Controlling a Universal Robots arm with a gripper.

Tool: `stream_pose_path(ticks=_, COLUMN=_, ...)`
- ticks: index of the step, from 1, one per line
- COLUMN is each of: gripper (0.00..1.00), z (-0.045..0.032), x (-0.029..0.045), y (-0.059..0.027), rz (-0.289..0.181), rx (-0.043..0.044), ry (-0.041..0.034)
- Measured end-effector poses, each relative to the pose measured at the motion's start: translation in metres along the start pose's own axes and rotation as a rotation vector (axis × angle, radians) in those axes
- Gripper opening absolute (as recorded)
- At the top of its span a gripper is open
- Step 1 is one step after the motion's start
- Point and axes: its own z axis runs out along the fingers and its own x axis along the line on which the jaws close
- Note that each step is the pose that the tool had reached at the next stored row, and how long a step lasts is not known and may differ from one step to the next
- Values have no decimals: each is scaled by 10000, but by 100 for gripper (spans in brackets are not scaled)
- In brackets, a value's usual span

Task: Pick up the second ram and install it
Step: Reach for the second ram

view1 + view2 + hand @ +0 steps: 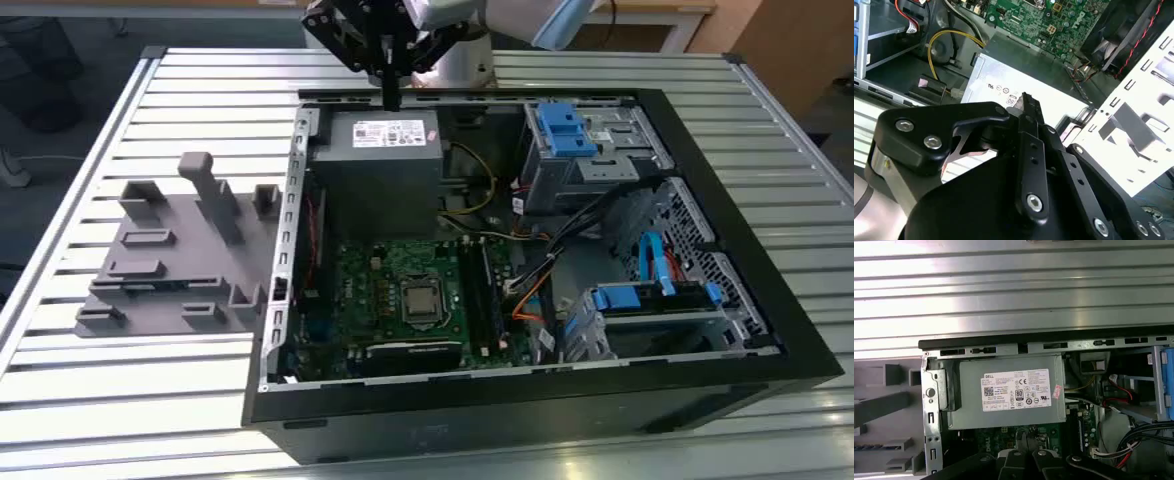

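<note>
Colours we see
Green motherboard (400, 290), grey tray (160, 270), black case (534, 395), blue caddies (567, 130), silver ribbed table (200, 100), black gripper (390, 100).

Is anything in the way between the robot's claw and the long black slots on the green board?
Nothing visible blocks them. The gripper hangs above the grey power supply; the slots lie uncovered beyond it on the motherboard. It does not hold the ram.

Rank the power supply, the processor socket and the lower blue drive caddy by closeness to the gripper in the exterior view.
1. the power supply, directly under the gripper.
2. the processor socket, midway down the motherboard.
3. the lower blue drive caddy, far off toward the exterior view's right.
</note>
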Motion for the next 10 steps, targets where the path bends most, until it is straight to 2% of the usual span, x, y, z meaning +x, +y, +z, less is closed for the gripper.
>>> stream_pose_path(ticks=10, gripper=11, z=-1, x=17, y=-1, rz=0, rx=0, ry=0)
